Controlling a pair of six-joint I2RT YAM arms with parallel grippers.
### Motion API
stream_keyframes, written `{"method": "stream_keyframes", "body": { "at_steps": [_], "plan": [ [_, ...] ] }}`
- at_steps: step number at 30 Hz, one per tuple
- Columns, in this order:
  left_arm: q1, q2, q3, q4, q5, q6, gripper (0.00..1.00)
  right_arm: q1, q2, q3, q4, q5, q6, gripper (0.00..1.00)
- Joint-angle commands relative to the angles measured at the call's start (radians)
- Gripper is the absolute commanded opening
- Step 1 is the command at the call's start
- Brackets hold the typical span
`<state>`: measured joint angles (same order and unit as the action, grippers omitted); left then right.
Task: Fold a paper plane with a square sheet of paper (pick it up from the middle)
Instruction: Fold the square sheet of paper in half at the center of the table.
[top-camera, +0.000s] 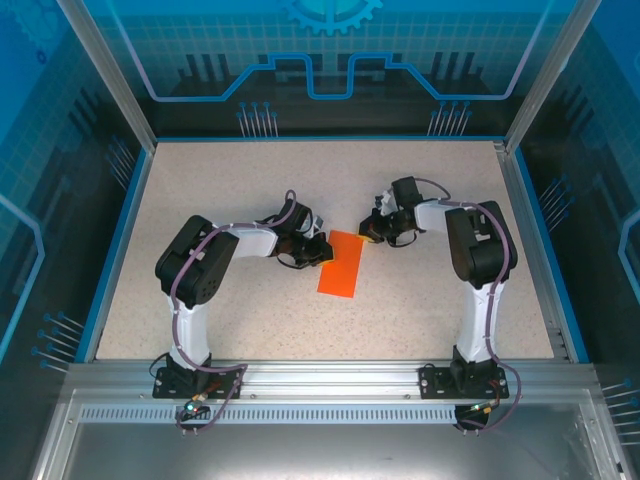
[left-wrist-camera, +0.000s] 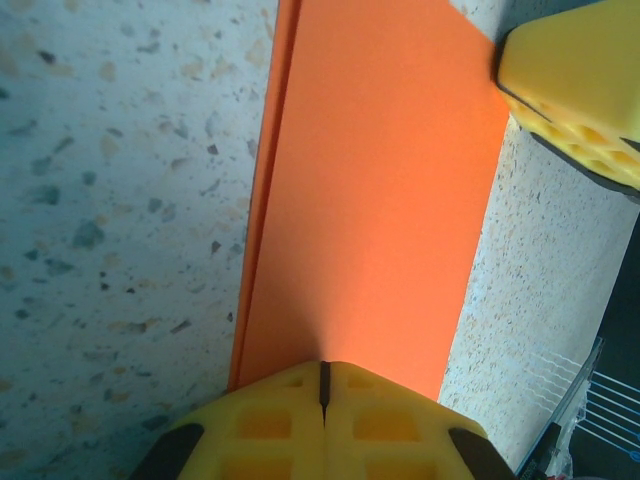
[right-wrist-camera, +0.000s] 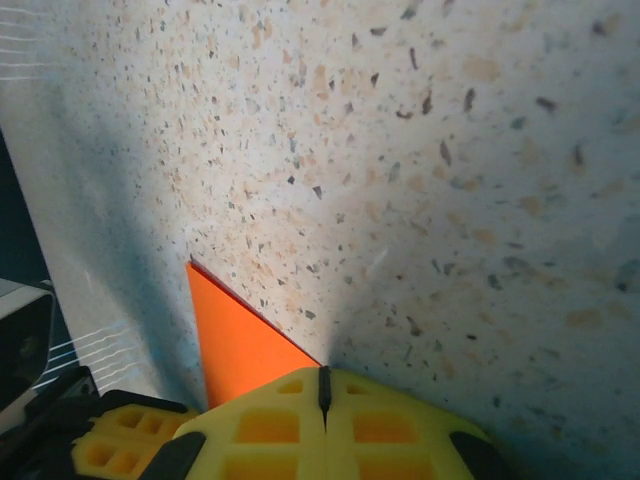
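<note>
**One fold done, most of the plane still to make**

The paper (top-camera: 343, 263) lies on the table (top-camera: 250, 180) as a doubled strip, folded once. It has no nose or wing folds, so the plane looks barely begun. The left tool (top-camera: 315, 245), closed tight, bears on the paper's left long edge, about midway along. The right tool (top-camera: 372, 230), also closed, sits at its far-right corner. Neither seems to pinch it.

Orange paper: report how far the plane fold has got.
Done: the orange paper lies as a narrow rectangle, with a doubled layer along one long edge in the left wrist view, so one half-fold looks made. In hand: the left gripper and right gripper are shut, tips down at its left edge and far end respectively, apparently pressing. Left: no pointed nose or wings yet.
</note>
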<state>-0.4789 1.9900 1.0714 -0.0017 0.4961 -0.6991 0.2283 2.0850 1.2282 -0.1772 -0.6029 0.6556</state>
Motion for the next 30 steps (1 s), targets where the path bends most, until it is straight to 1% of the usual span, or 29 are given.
{"method": "stream_keyframes", "body": {
  "at_steps": [1,10,14,17,23,27,30],
  "plan": [
    [-0.010,0.062,-0.029,-0.123,-0.055,0.029,0.00,-0.017,0.038,0.004,-0.026,0.020,0.014,0.03],
    [-0.011,0.055,-0.032,-0.125,-0.055,0.029,0.00,-0.022,-0.037,0.037,-0.063,-0.012,0.027,0.04],
    [-0.011,0.056,-0.028,-0.126,-0.058,0.029,0.00,-0.020,-0.032,0.057,-0.097,0.005,0.013,0.04],
    [-0.010,0.061,-0.026,-0.125,-0.053,0.024,0.00,-0.021,0.008,0.070,-0.115,0.019,0.008,0.04],
    [-0.011,0.060,-0.025,-0.125,-0.053,0.025,0.00,-0.026,0.043,0.039,-0.087,0.024,0.035,0.04],
    [-0.011,0.060,-0.026,-0.124,-0.052,0.024,0.00,-0.029,0.021,0.050,-0.108,0.006,0.050,0.04],
    [-0.011,0.058,-0.024,-0.125,-0.052,0.023,0.00,-0.032,-0.024,0.072,-0.173,0.026,0.041,0.05]
  ]
}}
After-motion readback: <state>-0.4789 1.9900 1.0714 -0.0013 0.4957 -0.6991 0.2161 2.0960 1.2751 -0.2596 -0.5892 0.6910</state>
